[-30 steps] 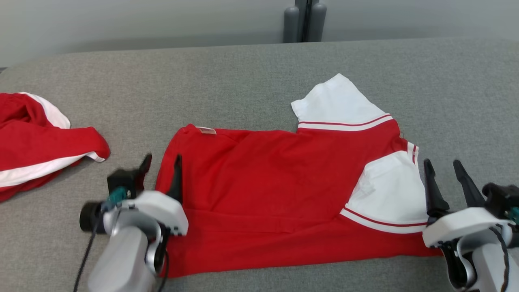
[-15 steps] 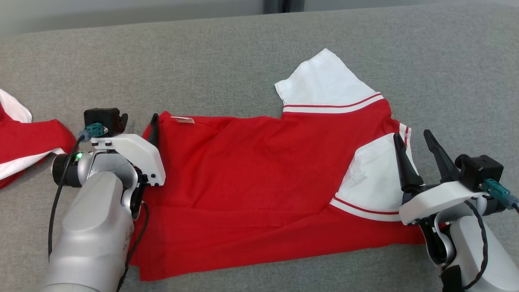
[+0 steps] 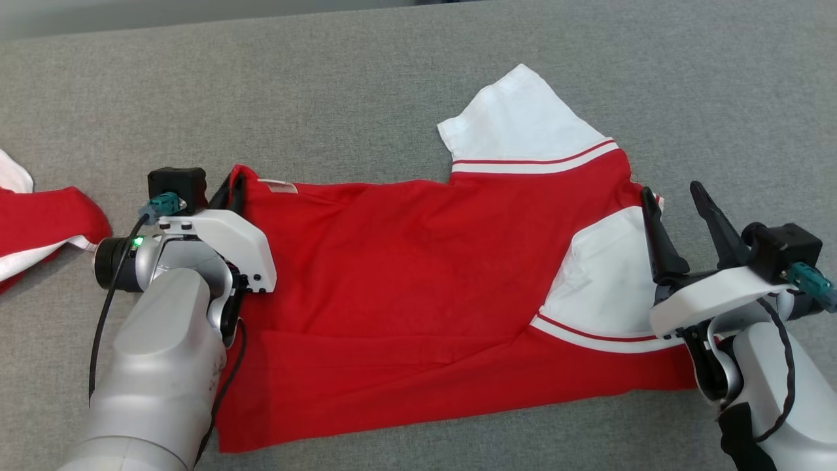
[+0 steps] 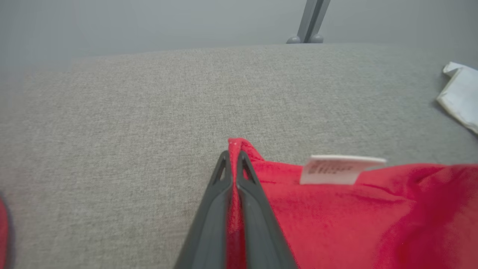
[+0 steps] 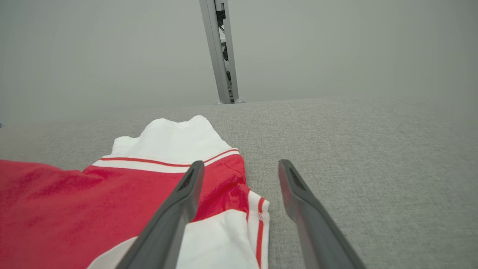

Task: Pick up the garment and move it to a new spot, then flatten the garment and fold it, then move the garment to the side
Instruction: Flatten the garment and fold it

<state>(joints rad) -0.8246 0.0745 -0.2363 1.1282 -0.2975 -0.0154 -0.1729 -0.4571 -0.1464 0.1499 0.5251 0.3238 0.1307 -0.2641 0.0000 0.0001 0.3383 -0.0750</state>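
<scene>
The garment (image 3: pixel 405 275) is a red shirt with white, red-striped sleeves, spread on the grey table (image 3: pixel 366 78). My left gripper (image 3: pixel 230 186) is shut on the shirt's far left corner; the left wrist view shows red cloth (image 4: pixel 336 216) pinched between the two dark fingertips (image 4: pixel 224 168), beside a white label (image 4: pixel 341 169). My right gripper (image 3: pixel 677 196) stands open at the shirt's right edge. In the right wrist view, its left finger (image 5: pixel 183 201) lies over the red and white cloth (image 5: pixel 112 201) and the other over bare table.
A second red and white garment (image 3: pixel 39 222) lies at the table's left edge. A grey post (image 5: pixel 220 52) rises behind the table's far edge. Bare grey surface stretches beyond and to the right of the shirt.
The left gripper advanced to the shirt's far left corner and shut on it. The right gripper moved up to the shirt's right edge, staying open. The head camera tilted down.
</scene>
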